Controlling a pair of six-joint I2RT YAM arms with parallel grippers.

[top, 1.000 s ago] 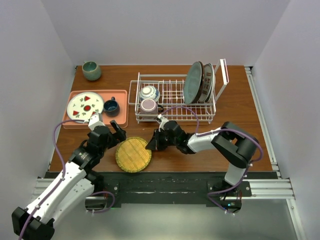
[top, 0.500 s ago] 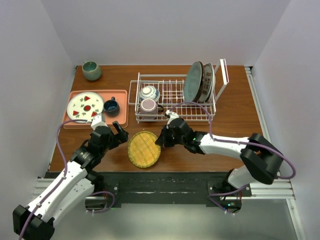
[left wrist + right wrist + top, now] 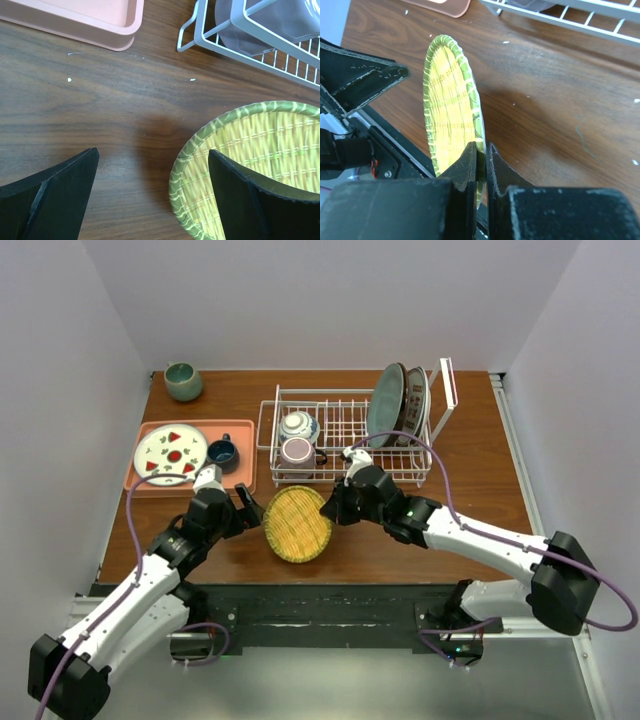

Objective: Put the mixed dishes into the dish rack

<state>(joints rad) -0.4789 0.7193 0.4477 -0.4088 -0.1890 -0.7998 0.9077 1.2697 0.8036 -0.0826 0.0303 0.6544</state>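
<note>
1. The rack (image 3: 345, 432) holds the bowl (image 3: 298, 425), the mug (image 3: 298, 451) and two plates (image 3: 398, 405) upright at its right end. The yellow plate (image 3: 297, 524) is outside it, held by the right gripper, so the step in hand is judged to be loading that plate.
2. The right arm reaches left across the table, low, just in front of the rack. The left arm reaches forward beside the plate's left edge.
3. The yellow plate is held tilted above the table near the rack's front rail. Next it likely needs lifting over the rail and lowering edge-first between prongs.
4. The right gripper (image 3: 480, 160) pinches the plate's rim.
5. The left gripper (image 3: 240, 512) is spread wide, holding nothing.
</note>
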